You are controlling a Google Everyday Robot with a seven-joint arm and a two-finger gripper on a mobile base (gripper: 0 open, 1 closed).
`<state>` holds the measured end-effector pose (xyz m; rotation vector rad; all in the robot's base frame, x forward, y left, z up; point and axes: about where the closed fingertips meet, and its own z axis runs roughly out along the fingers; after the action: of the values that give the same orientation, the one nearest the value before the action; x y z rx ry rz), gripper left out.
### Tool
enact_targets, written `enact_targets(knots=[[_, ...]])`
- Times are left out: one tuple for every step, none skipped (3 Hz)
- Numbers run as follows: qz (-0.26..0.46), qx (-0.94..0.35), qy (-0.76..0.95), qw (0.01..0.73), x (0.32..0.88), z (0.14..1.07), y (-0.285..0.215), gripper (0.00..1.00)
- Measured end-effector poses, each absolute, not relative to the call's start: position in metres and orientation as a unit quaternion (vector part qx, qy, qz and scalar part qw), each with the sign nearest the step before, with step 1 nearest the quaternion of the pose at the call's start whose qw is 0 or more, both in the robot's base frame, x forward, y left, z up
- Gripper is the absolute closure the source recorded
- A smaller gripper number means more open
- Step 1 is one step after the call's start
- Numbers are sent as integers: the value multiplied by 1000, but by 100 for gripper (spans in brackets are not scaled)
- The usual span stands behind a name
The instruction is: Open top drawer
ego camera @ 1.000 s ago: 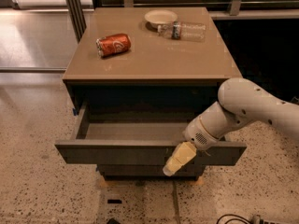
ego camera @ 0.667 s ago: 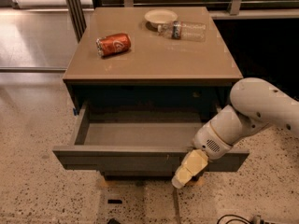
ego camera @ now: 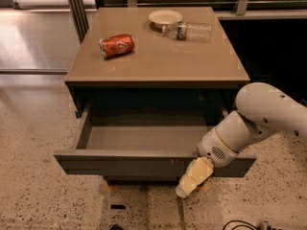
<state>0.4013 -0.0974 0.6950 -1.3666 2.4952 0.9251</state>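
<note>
1. Top drawer (ego camera: 120, 164) stands well out from under the bench (ego camera: 158, 63), its shallow grey inside open to view, and I see nothing lying in it. My pincer (ego camera: 188, 185) hangs in front of the right part of the drawer's front, pointing down and to the left, with its tip below the front's lower edge.
2. I cannot tell how far the pincer is open or whether it has hold of anything. I also cannot tell whether it touches the drawer's front or sits just ahead of it.
3. The front is flat, stiff and smooth, with no handle, so I judge the face itself gives nothing to pinch. The places to take hold are the top edge of the front, bare above the tray, or the underside of its lower edge.
4. With nothing in it, the drawer should be light and drag only on its runners. A pull from the right end may skew it, so I would favour the middle and a straight line.
5. The white arm (ego camera: 261, 116) comes in from the right.
6. On the bench, a red can (ego camera: 116, 45) lies on its side, and a pale plate (ego camera: 165, 17) sits just beside a clear bottle (ego camera: 191, 31), also lying down. A jerk might roll either the can or the bottle.
</note>
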Motion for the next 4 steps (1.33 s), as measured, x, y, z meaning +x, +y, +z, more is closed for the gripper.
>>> enact_targets(knots=[[311, -453, 832, 72, 399, 696, -99, 0], [311, -453, 832, 72, 399, 696, -99, 0], [315, -453, 831, 71, 399, 697, -98, 0], [324, -454, 827, 69, 397, 697, -96, 0]])
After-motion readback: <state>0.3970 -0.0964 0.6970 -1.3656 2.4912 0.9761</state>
